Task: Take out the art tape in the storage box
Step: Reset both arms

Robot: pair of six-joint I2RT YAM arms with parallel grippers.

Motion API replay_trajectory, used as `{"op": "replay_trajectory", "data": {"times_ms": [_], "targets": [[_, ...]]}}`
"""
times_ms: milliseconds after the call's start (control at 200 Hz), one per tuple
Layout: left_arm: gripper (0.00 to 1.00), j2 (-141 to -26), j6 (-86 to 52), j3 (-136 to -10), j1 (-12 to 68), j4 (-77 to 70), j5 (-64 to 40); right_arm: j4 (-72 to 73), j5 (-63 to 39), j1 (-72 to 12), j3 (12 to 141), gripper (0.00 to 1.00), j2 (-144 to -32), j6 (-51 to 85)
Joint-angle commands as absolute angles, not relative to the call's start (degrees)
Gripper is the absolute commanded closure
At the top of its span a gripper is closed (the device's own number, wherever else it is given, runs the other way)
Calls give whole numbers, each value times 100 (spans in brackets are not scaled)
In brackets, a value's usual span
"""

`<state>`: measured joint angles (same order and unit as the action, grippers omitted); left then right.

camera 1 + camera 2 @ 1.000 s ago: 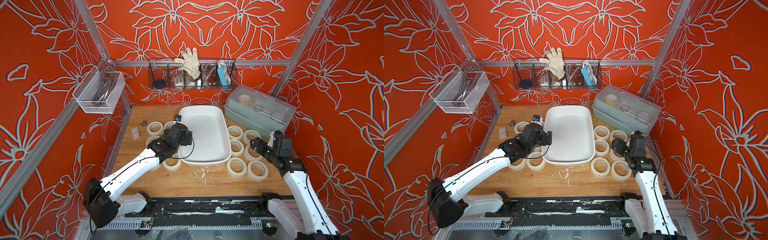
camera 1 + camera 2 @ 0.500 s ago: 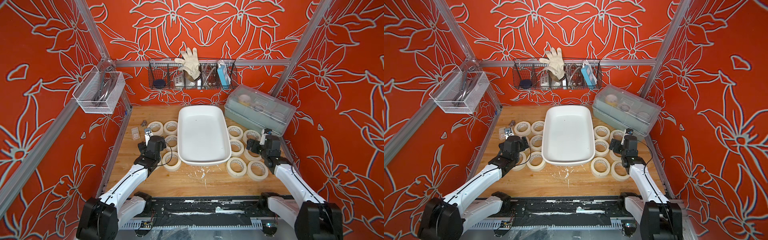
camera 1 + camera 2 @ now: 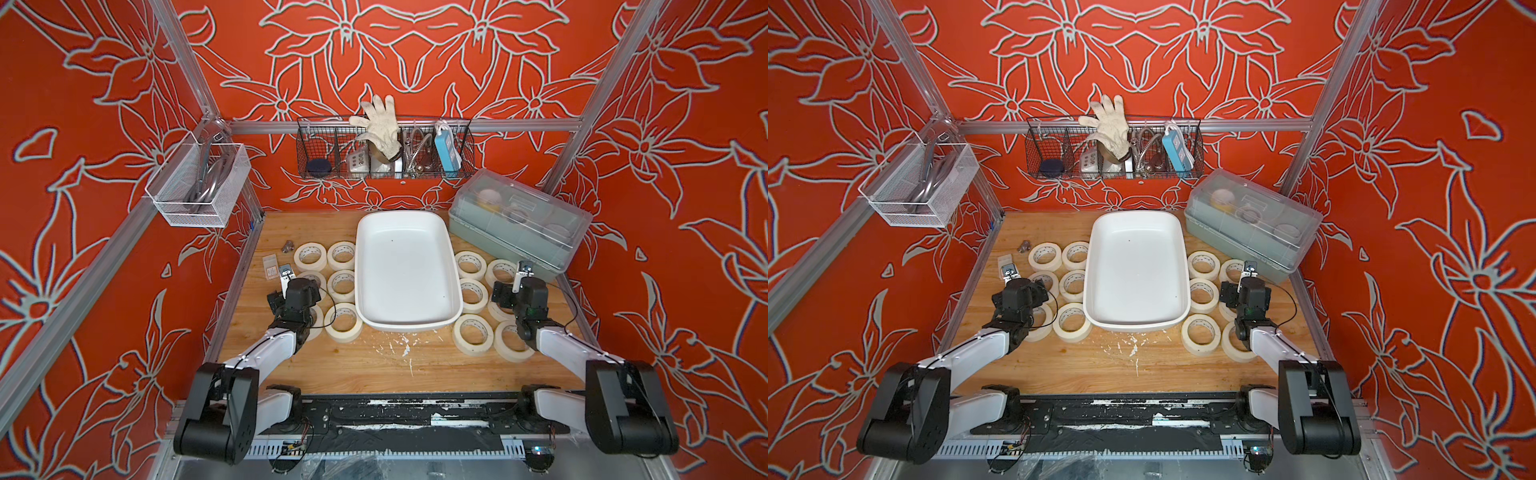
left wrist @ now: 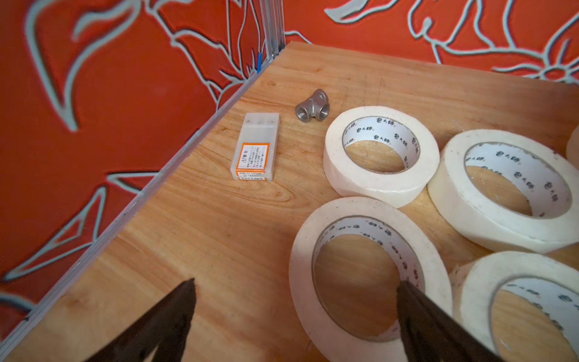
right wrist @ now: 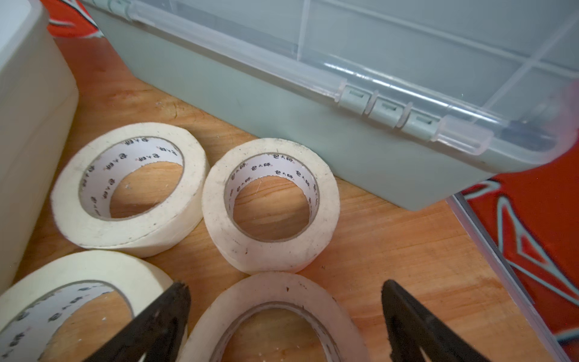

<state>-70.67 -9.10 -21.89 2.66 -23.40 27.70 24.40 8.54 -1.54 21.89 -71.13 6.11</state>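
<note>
tape rolls (image 3: 343, 328) sit on the table (image 3: 374, 365), flanking the white box (image 3: 407, 232). left gripper (image 4: 296, 283) spread, hovering above the table. right gripper (image 5: 285, 285) spread, nothing between its fingers.

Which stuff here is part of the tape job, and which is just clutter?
Job: art tape rolls, white storage box.
Lying about: pipe tee, small plastic case, lidded grey-green box, black wire basket, white mesh basket, glove.

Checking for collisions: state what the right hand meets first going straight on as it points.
Probably the art tape roll right below the open right hand, before the grey-green lidded box; depth is unclear.
</note>
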Motion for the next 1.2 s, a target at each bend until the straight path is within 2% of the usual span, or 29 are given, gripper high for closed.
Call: {"op": "replay_trajectory", "data": {"times_ms": [0,235,300,375,500,580,631,1196], "targets": [[2,-7261,-592,-2055,117,-3328,2151,3354,1010,-176,2093,1,-7256,251],[2,-7696,-488,-1900,-35,-3908,1502,4983,795,-167,1684,1,-8132,118],[2,-7520,-464,-1609,-37,-4275,1407,4568,817,-167,1779,1,-8015,132],[2,-7440,-306,-1296,-35,-4722,1048,4806,817,-166,1737,1,-8108,117],[2,-8031,-36,-1337,-6,-5242,545,4691,817,-175,1751,1,-8057,118],[2,-8027,3,-1754,71,-4393,618,4732,817,-176,1749,1,-8070,111],[2,-8110,-4,-1660,79,-4726,742,4644,817,-175,1766,1,-8029,123],[2,-8061,-35,-1726,70,-4524,765,4632,831,-176,1793,1,-8057,120]]}}
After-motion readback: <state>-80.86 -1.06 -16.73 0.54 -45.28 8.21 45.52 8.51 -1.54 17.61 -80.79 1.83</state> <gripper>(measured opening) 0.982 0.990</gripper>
